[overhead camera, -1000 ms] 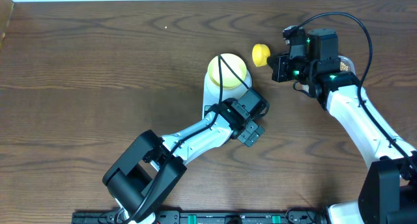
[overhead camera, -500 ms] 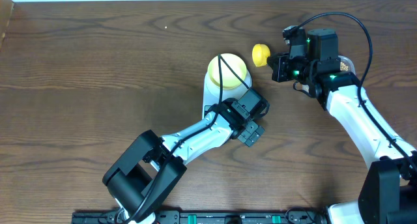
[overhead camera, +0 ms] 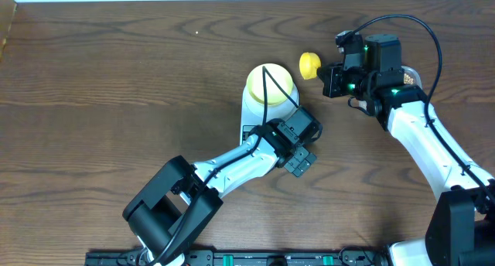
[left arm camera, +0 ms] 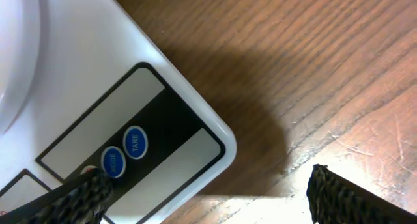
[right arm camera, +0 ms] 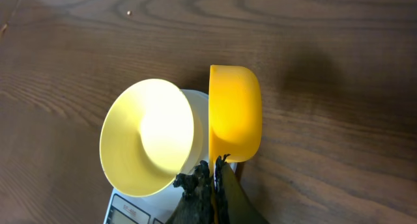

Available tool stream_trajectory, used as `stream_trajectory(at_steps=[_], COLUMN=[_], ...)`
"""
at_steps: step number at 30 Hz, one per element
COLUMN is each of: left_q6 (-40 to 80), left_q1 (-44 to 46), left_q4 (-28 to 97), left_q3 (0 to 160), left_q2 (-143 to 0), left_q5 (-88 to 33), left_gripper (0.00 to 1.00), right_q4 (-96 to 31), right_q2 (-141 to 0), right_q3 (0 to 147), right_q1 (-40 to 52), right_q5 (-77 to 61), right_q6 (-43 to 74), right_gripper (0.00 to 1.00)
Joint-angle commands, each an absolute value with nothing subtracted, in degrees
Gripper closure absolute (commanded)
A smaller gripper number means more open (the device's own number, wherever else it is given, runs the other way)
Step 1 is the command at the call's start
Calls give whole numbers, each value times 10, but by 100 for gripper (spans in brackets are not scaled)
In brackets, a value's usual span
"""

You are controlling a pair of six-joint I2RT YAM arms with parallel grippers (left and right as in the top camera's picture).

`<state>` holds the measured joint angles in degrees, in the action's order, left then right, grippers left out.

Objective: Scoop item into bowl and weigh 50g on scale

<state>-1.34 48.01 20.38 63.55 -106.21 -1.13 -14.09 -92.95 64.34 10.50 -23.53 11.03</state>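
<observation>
Looking from overhead, the pale-yellow bowl (overhead camera: 271, 84) sits on the scale (overhead camera: 249, 115) mid-counter, with the yellow scoop (overhead camera: 309, 63) just right of it. Left wrist: the left jaws are spread beside the scale's buttons (left arm camera: 135, 142). Right wrist: the right jaws pinch the yellow scoop, which should tip slowly over the bowl's centre.

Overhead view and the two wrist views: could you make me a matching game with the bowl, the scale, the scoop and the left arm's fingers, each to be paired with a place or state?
Things:
1. bowl
2. scale
3. scoop
4. left fingers

Places or states:
A. bright yellow, pinched in the right fingers, beside the bowl
B. spread wide, at the scale's button corner
C. white, lying under the bowl
D. pale yellow, sitting on the scale

Right pairs: 1-D, 2-C, 3-A, 4-B.
</observation>
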Motion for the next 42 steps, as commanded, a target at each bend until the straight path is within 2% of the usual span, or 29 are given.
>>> stream_trajectory(at_steps=[1,42], left_q6=[-17,-17], left_q1=[481,471], left_q4=[205,201], left_q3=[631,630], left_q2=[-1065,-1082], left_q5=[-11,-10], left_gripper=[2,2], right_q4=[-142,-155], right_q2=[-930,-930], right_q3=[652,652], right_q1=[102,102], right_q5=[-235,-235], right_q6=[100,100], right_gripper=[99,99])
